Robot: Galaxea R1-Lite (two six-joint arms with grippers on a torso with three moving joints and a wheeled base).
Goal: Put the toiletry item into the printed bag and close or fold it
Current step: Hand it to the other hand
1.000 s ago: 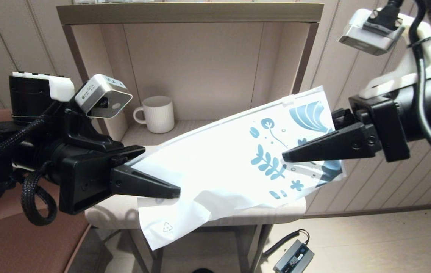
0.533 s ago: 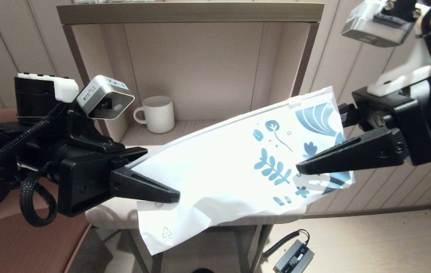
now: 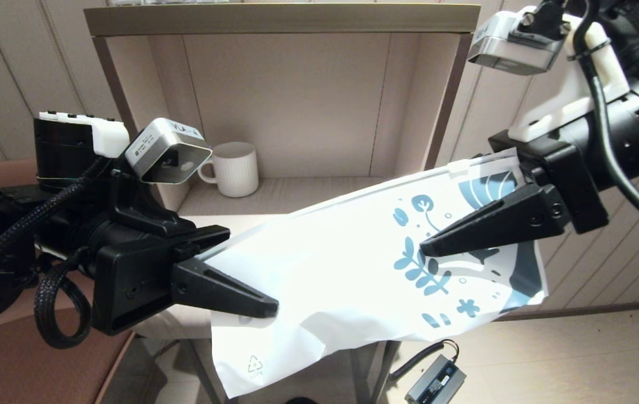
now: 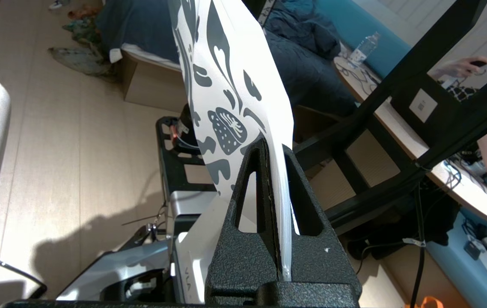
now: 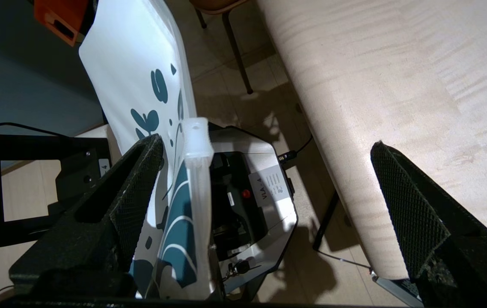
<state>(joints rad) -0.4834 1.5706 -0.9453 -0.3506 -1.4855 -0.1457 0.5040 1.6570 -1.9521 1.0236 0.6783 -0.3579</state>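
The printed bag [image 3: 342, 264], white with blue leaf prints at its right end, hangs in the air between my two arms, in front of the table. My left gripper [image 3: 269, 303] is shut on its plain left edge; in the left wrist view the fingers [image 4: 252, 179] pinch the bag [image 4: 230, 85] flat. My right gripper [image 3: 429, 238] stands open around the printed end. In the right wrist view the bag's zip strip [image 5: 196, 171] lies beside one finger [image 5: 141, 171], and the other finger [image 5: 402, 205] is far apart. The toiletry item is out of view.
A white ribbed mug [image 3: 235, 168] stands at the back left of the shelf niche [image 3: 297, 193]. The beige tabletop [image 5: 376, 85] lies behind the bag. A brown chair [image 3: 16, 359] is at the left. A small grey device with a cable [image 3: 434, 384] lies on the floor.
The bag has shifted right and lower, its printed end now past the table's right corner. The right arm has turned; the left gripper has moved slightly right and down, still holding.
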